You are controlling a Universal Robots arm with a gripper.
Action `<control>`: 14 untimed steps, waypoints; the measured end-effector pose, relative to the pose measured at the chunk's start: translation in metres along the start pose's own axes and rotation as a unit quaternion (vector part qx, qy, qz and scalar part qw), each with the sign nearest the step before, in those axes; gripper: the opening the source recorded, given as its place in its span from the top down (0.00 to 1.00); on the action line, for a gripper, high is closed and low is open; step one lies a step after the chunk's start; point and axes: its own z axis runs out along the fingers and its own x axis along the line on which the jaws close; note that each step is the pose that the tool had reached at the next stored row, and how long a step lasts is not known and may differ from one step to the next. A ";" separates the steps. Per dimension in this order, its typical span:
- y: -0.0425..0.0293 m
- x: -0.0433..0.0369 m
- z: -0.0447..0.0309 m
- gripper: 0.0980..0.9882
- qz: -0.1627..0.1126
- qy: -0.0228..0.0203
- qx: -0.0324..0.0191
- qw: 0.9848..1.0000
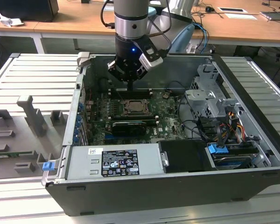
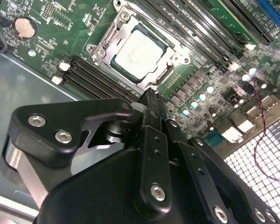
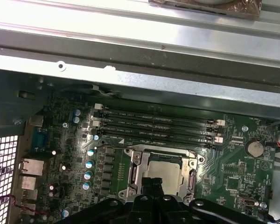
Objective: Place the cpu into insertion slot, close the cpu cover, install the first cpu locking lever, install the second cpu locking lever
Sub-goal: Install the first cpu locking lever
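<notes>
Exterior view: gripper (image 1: 130, 85) pinched closed, empty, just above insertion slot (image 1: 136, 108). Second wrist view: cpu (image 2: 137, 55) sits in slot, cpu cover (image 2: 107, 44) flat around it. First wrist view: cpu (image 3: 167, 170) likely light, stiff, fragile; take by edges.

cpu (image 2: 136, 51) in insertion slot (image 2: 122, 70)
</notes>
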 end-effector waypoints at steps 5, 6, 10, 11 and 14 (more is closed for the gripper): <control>0.0006 0.0047 -0.0001 0.99 0.000 0.000 0.000 1.000; 0.0007 0.0057 -0.0002 0.99 -0.001 0.000 0.000 1.000; 0.0018 0.0147 0.0007 0.99 -0.001 0.000 0.000 1.000; 0.0021 0.0168 0.0012 0.99 -0.001 0.000 0.000 1.000; 0.0025 0.0217 0.0064 0.99 0.018 -0.001 0.000 1.000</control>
